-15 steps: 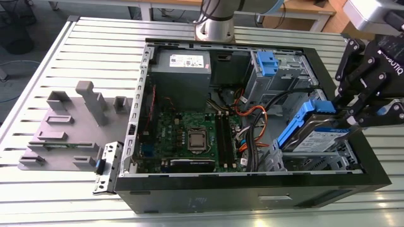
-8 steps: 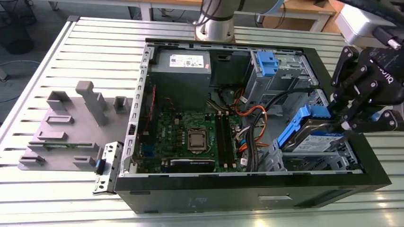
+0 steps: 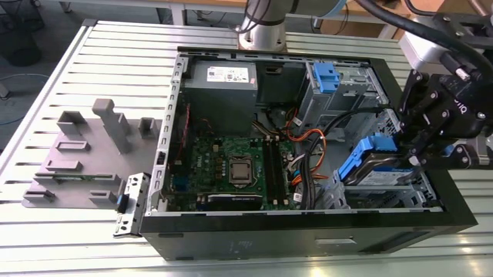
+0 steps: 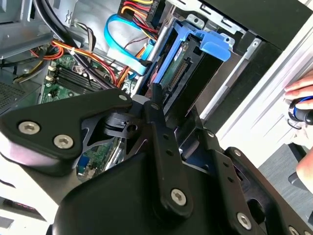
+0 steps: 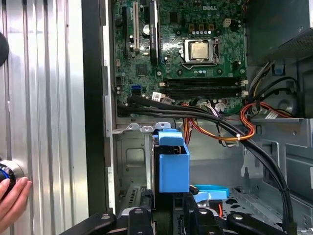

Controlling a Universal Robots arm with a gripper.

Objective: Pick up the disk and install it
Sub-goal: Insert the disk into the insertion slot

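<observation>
The disk (image 3: 383, 175), a silver drive with a white-and-blue label in a blue carrier bracket (image 3: 361, 159), hangs tilted over the drive bay at the exterior view's lower right corner of the open computer case (image 3: 304, 228). My black gripper (image 3: 410, 157) reaches down from the exterior view's right and is shut on the disk's edge. In the first wrist view the blue carrier bracket (image 5: 173, 164) stands upright between my fingers (image 5: 140, 215). In the second wrist view the disk's circuit-board underside (image 4: 177, 69) and blue bracket (image 4: 203, 40) lie just beyond one finger (image 4: 156, 100).
A blue-handled grey drive cage (image 3: 329, 81) and a grey power supply box (image 3: 223, 75) sit at the case's far side. The motherboard (image 3: 231, 167) and bundled cables (image 3: 308, 144) lie close to the bay. A grey fixture (image 3: 85, 150) stands outside. A person's hand (image 5: 12, 198) rests near the case.
</observation>
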